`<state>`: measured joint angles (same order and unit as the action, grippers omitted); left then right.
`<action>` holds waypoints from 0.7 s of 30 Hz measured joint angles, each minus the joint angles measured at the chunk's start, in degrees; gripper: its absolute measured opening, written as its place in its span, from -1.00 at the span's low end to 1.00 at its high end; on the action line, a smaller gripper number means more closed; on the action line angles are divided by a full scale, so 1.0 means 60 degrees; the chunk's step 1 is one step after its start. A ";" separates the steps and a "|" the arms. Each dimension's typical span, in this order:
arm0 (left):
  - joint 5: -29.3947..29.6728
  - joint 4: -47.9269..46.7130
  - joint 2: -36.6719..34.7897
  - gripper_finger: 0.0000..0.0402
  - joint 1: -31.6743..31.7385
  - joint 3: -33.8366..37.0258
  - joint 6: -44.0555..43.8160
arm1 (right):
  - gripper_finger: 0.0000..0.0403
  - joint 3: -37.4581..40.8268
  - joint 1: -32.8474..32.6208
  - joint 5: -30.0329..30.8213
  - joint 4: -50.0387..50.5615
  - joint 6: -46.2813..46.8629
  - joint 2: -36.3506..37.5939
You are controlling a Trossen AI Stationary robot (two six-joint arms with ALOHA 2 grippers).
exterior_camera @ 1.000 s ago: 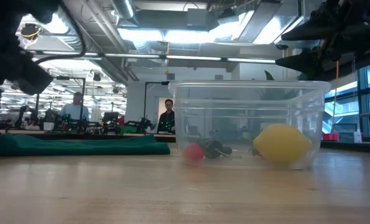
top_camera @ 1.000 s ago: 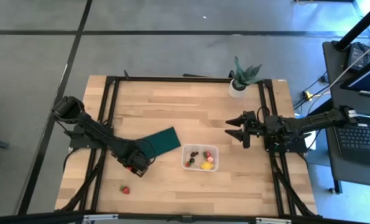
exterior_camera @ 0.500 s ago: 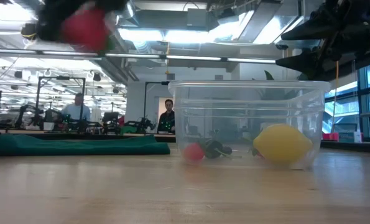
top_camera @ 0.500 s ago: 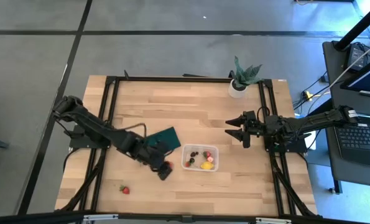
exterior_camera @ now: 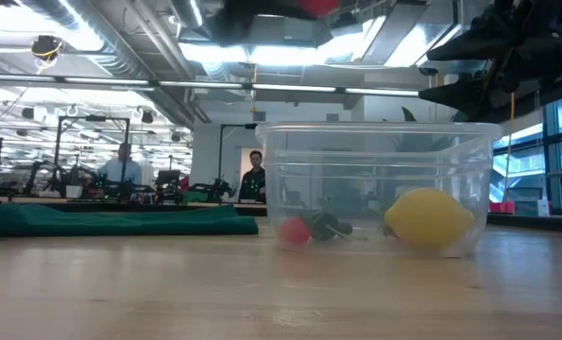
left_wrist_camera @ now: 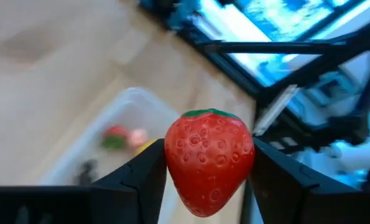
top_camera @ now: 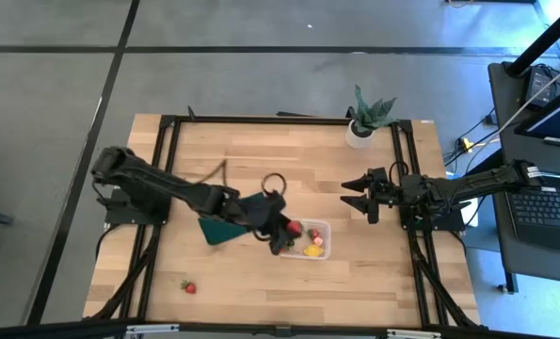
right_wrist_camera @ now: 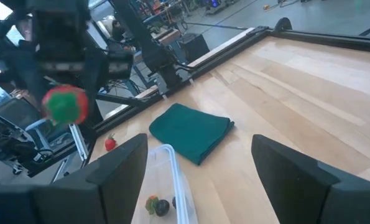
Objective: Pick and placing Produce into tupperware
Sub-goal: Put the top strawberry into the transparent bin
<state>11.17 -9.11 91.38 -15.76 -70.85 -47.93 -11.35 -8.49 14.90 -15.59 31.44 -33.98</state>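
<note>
carrying a strawberry (left_wrist_camera: pixel 209 158) to the tupperware (top_camera: pixel 322 227).
left gripper (top_camera: pixel 284 234) clamped on it above the tub's left edge, mid-table; right gripper (top_camera: pixel 357 196) idle, spread wide, empty. next: centre over tub, release.

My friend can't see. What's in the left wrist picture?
A big red strawberry is pinched between the left pincer's two dark fingers. Behind it, blurry, a clear tub sits on the wooden table with some small fruits inside.
</note>
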 joint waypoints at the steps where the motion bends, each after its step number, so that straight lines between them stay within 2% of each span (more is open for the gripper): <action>1: -0.0211 0.0448 0.0284 -0.05 0.0062 -0.0022 0.0019 | 0.44 0.0000 0.0000 -0.0001 0.0002 0.0000 -0.0003; 7: -0.0984 0.0793 0.1927 -0.04 0.0289 -0.0227 -0.0213 | 0.44 0.0004 -0.0004 -0.0001 -0.0134 -0.0003 -0.0004; 13: -0.1513 0.0612 0.3173 -0.04 0.0441 -0.1037 -0.0232 | 0.44 0.0004 -0.0007 -0.0001 -0.0135 0.0000 -0.0006; 21: -0.2050 0.0595 0.3601 0.01 0.0599 -0.1787 0.0077 | 0.44 0.0004 -0.0011 -0.0023 -0.0138 0.0007 -0.0003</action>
<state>-1.13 -5.54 112.99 -12.17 -81.57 -47.47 -11.33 -8.56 14.76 -16.43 31.48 -34.00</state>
